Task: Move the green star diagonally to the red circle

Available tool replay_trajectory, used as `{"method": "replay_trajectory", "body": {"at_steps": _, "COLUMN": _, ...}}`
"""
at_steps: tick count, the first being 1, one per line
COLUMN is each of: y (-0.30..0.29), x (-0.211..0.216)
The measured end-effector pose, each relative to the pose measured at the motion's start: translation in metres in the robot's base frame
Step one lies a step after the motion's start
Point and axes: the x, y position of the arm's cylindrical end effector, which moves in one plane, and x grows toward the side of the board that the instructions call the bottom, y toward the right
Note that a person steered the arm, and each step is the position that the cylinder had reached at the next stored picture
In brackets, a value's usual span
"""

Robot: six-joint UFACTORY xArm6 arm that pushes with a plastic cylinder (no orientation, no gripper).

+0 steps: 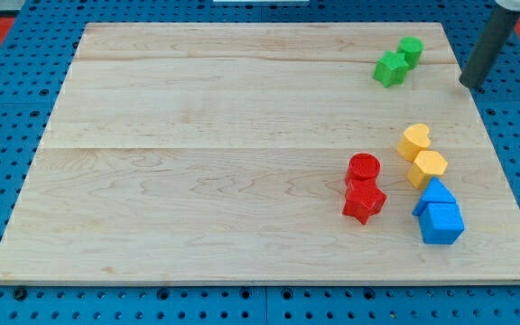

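Observation:
The green star [389, 69] lies near the view's top right of the wooden board [197, 162], touching a green cylinder [411, 50] just above and right of it. The red circle [364, 167] sits lower, right of the middle, with a red star [363, 200] touching it from below. My tip [469, 86] is at the board's right edge, to the right of the green star and a little lower, apart from it by a clear gap.
A yellow heart [414, 140] and a yellow hexagon [428, 167] lie right of the red circle. Two blue blocks [439, 215] sit below them near the right edge. A blue pegboard [7, 135] surrounds the board.

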Motion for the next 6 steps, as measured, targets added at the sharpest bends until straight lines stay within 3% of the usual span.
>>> {"method": "replay_trajectory", "body": {"at_steps": 1, "y": -0.02, "x": -0.043}}
{"method": "replay_trajectory", "body": {"at_steps": 2, "y": -0.091, "x": -0.05}}
{"method": "replay_trajectory", "body": {"at_steps": 3, "y": -0.185, "x": -0.014}}
{"method": "replay_trajectory", "body": {"at_steps": 4, "y": -0.172, "x": 0.012}}
{"method": "replay_trajectory", "body": {"at_steps": 5, "y": -0.175, "x": -0.011}}
{"method": "replay_trajectory", "body": {"at_steps": 6, "y": -0.119, "x": -0.027}}
